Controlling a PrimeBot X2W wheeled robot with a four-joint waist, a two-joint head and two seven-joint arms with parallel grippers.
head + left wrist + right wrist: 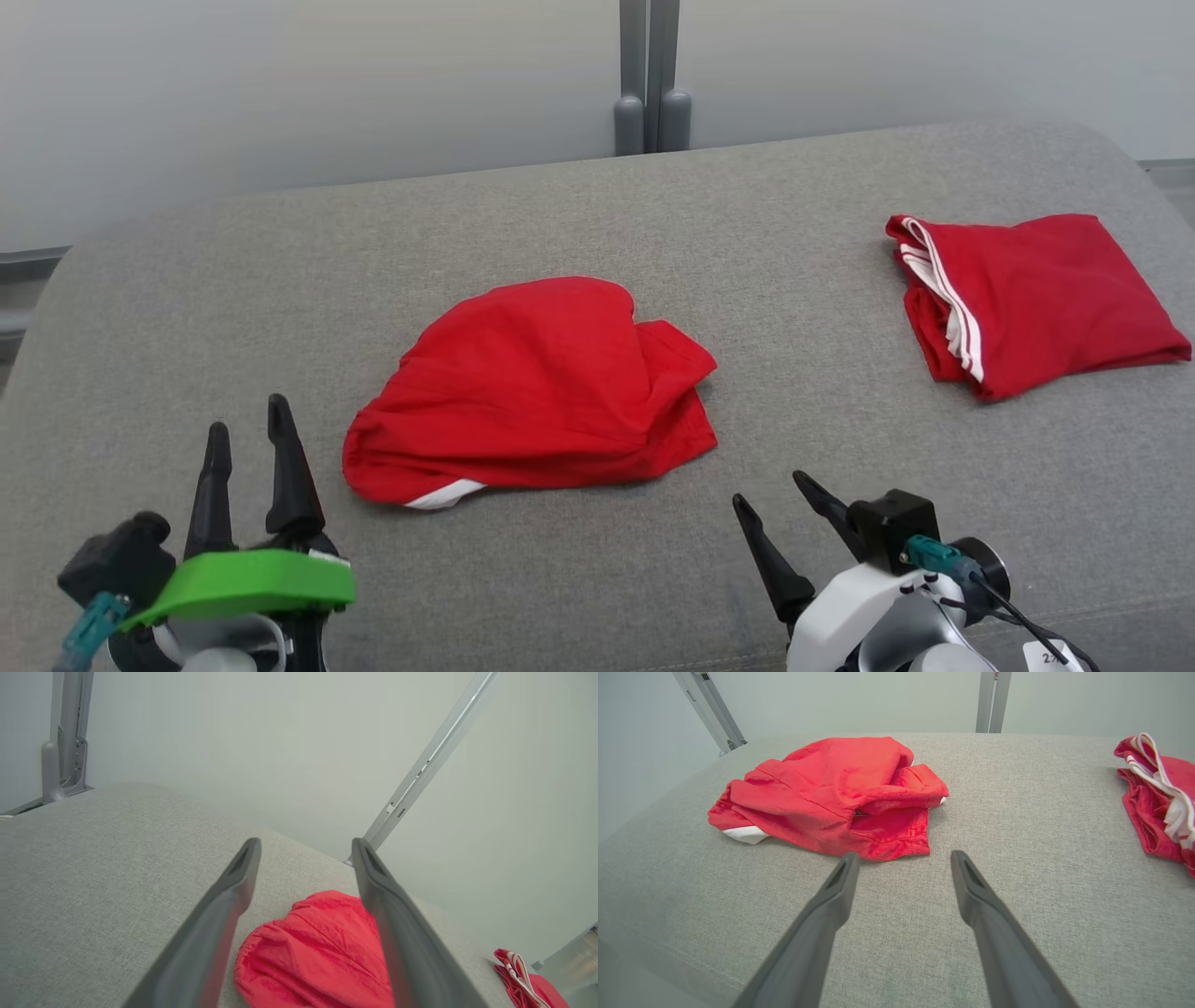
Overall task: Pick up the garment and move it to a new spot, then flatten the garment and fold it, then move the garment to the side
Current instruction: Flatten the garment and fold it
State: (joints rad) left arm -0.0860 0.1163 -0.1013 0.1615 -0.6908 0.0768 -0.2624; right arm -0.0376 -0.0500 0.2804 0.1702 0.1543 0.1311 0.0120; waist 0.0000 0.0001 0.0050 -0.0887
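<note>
A red garment point(532, 392) with a bit of white trim lies rumpled in a loose heap at the middle of the grey fabric surface point(653, 205). My left gripper point(247, 417) stands open to its lower left, apart from it, holding nothing. In the left wrist view the garment point(317, 947) lies beyond and partly behind the open left gripper point(306, 842). At the lower right my right gripper point(770, 489) is open and empty, short of the cloth. The right wrist view has the garment point(831, 788) just ahead and left of the right gripper point(905, 854).
A second red garment point(1036, 299) with white stripes lies folded at the far right of the surface, also seen as the striped garment point(1157, 793) in the right wrist view. A grey post point(652, 75) stands behind the surface against a pale wall.
</note>
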